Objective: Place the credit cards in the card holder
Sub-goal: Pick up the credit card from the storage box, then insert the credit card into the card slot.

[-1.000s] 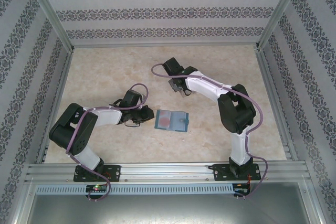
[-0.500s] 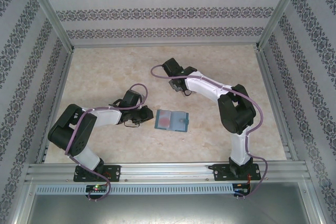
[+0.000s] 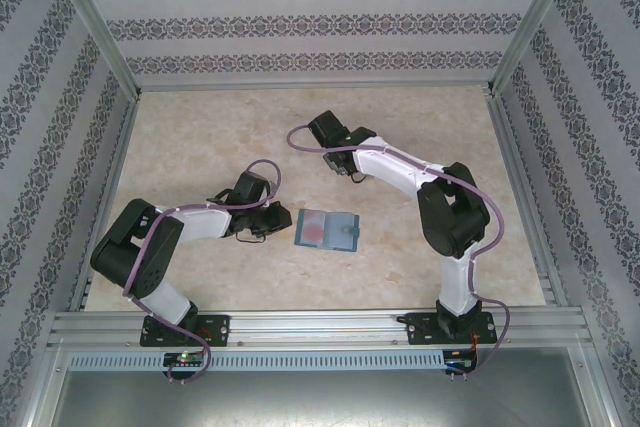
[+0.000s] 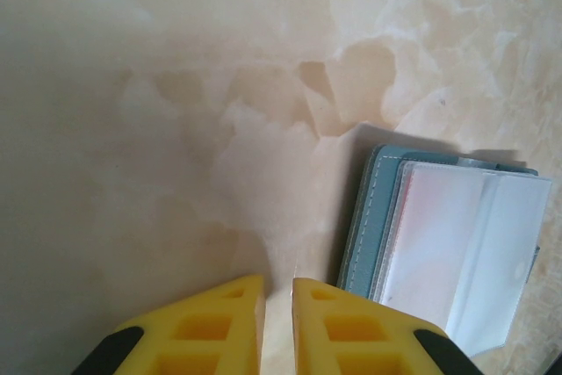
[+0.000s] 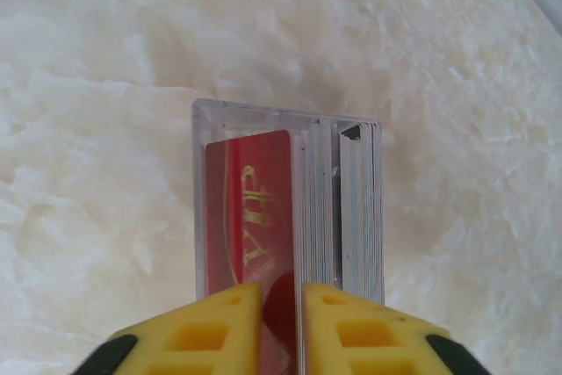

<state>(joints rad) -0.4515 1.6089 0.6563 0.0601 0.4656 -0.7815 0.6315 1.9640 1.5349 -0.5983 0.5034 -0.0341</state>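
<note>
The card holder is laid open on the table, near its middle. The left gripper is placed just left of it, apart. Farther back a stand is set, and a card is stood in it, the right gripper's fingertips closing on it.

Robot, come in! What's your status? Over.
Right end effector closing on red plastic VIP card in pale grey ribbed stand. Left end effector part open, empty, beside open teal-blue folding card holder. Nothing blocking between.
</note>
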